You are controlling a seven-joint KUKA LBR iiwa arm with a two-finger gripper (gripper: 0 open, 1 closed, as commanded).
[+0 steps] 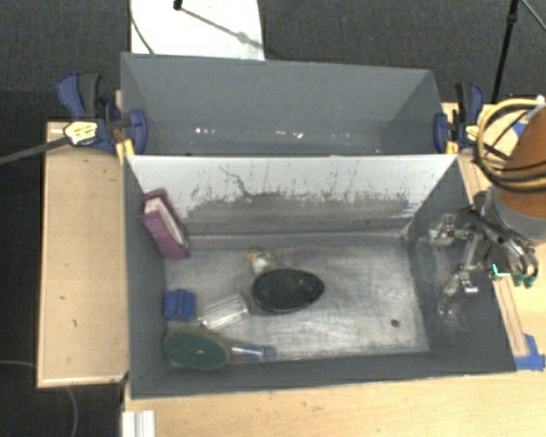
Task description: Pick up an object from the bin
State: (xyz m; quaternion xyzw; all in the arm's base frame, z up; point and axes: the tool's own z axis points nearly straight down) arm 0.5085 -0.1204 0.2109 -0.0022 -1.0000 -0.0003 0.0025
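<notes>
Bare-metal gripper [455, 267] by sloped right wall of scuffed grey metal bin [282, 189]; grip state: cannot tell. Black oval mesh-textured disc [288, 290] mid-floor, well apart.

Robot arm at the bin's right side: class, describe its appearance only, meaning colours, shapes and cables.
The arm wears a rounded orange cover with pale yellow cables looped over it. Below sits a grey collar, then a gripper of bare silver metal, thin and angular, with a small teal part on its side.

Black oval brush [288, 291] mid-bin [364, 335]. Purple box [166, 224] upper left of it; blue block [178, 304], green disc [196, 349] lower left; gripper [455, 289] well right.
</notes>
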